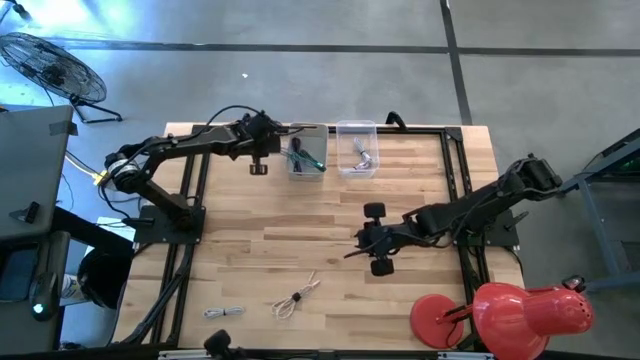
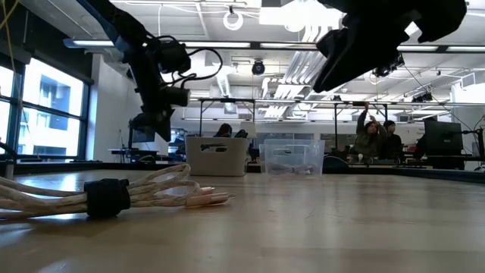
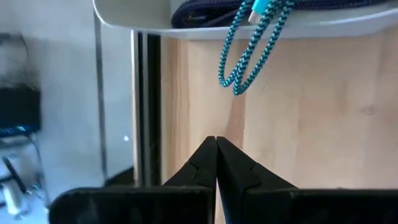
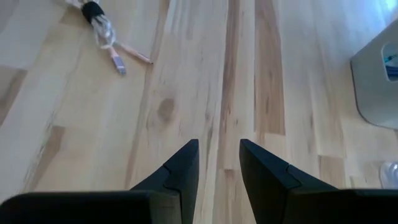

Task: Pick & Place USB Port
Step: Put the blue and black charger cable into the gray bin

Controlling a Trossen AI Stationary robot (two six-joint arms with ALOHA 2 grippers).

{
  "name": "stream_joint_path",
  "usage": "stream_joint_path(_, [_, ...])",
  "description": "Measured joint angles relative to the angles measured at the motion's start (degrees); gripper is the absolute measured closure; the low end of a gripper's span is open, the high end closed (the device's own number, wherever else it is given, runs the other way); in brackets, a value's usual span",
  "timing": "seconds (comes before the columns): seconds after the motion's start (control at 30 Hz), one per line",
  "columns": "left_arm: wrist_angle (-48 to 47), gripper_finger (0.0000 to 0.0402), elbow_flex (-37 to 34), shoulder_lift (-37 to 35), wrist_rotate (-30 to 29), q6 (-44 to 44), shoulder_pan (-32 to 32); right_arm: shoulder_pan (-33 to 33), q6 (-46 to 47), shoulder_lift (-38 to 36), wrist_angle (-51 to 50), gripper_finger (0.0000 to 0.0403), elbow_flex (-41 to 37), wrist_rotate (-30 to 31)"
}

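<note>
A pale cable coil bound by a black tie (image 1: 295, 298) lies flat near the table's near edge; it also shows as the coil (image 2: 106, 197) and the coil (image 4: 102, 28). A second small grey cable (image 1: 225, 312) lies to its left. My right gripper (image 1: 368, 240) (image 4: 217, 146) hovers open over bare wood mid-table, up and right of the coil. My left gripper (image 1: 258, 152) (image 3: 216, 142) is shut and empty, just left of an opaque bin (image 1: 307, 155). A teal braided cable (image 3: 249, 50) hangs in loops over that bin's rim.
A clear bin (image 1: 357, 150) holding a silvery cable stands right of the opaque bin at the far edge. A red lamp-like object (image 1: 520, 310) sits at the near right corner. Black frame rails (image 1: 455, 170) run along the table's sides. People show in the room beyond.
</note>
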Motion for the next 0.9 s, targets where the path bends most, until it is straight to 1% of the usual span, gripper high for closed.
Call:
stream_joint_path(0.07, [-0.92, 0.0401, 0.0, 0.0, 1.04, -2.92, 0.44, 0.04, -0.23, 0.0, 0.12, 0.0295, 0.0, -0.14])
stream_joint_path(0.23, [-1.56, 0.0401, 0.0, 1.11, 7.67, -11.48, 1.58, 0.04, -0.41, 0.0, 0.14, 0.0295, 0.0, -0.14])
stream_joint_path(0.43, [-1.6, 0.0401, -0.02, 2.76, 12.31, -18.69, 1.5, 0.04, -0.43, 0.0, 0.67, 0.0295, 0.0, -0.16])
stream_joint_path(0.7, [-1.92, 0.0401, -0.04, 6.32, 15.07, -23.14, 1.5, 0.05, -0.43, 0.0, 2.65, 0.0295, 0.02, -0.54])
stream_joint_path(0.9, [3.72, 0.0401, -0.04, 9.21, 13.91, -24.31, 1.48, 0.52, -0.3, 0.0, 2.87, 0.0295, 0.02, -0.52])
